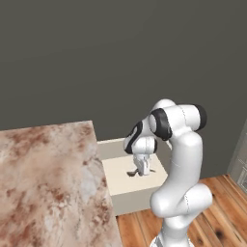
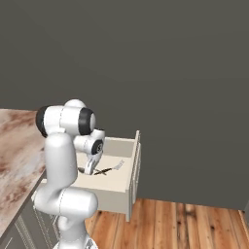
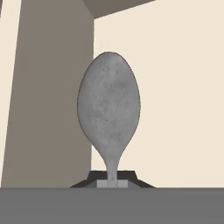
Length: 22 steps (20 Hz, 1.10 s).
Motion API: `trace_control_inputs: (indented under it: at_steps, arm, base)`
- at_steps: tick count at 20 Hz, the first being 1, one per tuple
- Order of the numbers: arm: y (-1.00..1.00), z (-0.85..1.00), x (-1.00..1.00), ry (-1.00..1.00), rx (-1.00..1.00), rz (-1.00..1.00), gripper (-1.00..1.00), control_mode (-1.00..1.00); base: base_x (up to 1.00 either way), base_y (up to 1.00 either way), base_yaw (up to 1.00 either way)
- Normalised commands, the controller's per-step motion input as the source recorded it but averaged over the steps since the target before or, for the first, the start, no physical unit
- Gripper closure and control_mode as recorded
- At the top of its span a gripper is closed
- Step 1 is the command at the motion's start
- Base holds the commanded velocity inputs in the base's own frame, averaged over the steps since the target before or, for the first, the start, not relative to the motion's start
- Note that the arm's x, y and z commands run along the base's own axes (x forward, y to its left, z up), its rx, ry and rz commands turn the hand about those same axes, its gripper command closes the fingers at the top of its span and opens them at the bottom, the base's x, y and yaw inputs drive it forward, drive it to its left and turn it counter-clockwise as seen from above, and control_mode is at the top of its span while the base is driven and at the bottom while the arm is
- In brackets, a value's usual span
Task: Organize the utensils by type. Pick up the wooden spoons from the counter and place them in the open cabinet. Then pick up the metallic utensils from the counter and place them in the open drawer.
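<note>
My gripper (image 3: 112,183) is shut on the thin handle of a dark grey metal spoon (image 3: 109,105), whose oval bowl points away from the hand over the pale bottom of the open drawer (image 3: 175,109). From the base views, the arm bends down into the open drawer (image 2: 134,160), with the gripper (image 2: 90,168) low above its floor. A second metallic utensil (image 2: 110,168), silvery head and black handle, lies flat on the drawer bottom just right of the hand. The marble-like counter (image 1: 48,183) runs along the left. The gripper (image 1: 140,170) hangs inside the drawer (image 1: 120,182).
The drawer juts out from the counter's end over a wooden floor (image 2: 185,223). A dark grey wall (image 2: 170,73) stands behind. The drawer's side wall (image 3: 48,96) rises close on the hand's left. A grey unit (image 1: 240,164) shows at the right edge.
</note>
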Motion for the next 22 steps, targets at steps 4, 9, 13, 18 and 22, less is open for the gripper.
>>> trace_control_inputs:
  at_steps: [4, 9, 13, 18, 22]
  arm:
    - [0.00, -0.30, -0.06, -0.02, 0.00, -0.07, 1.00, -1.00]
    - [0.06, -0.30, 0.08, -0.03, 0.00, 0.00, 1.00, -1.00]
    - [0.06, -0.32, 0.04, -0.01, 0.00, 0.01, 1.00, -1.00]
    - [0.05, -0.28, 0.12, 0.00, 0.00, 0.03, 1.00, -1.00]
    - [0.04, -0.21, 0.16, 0.00, 0.00, 0.01, 1.00, -1.00]
  base:
    - [0.00, 0.00, 0.00]
    - [0.00, 0.00, 0.00]
    - [0.00, 0.00, 0.00]
    - [0.00, 0.00, 0.00]
    - [0.00, 0.00, 0.00]
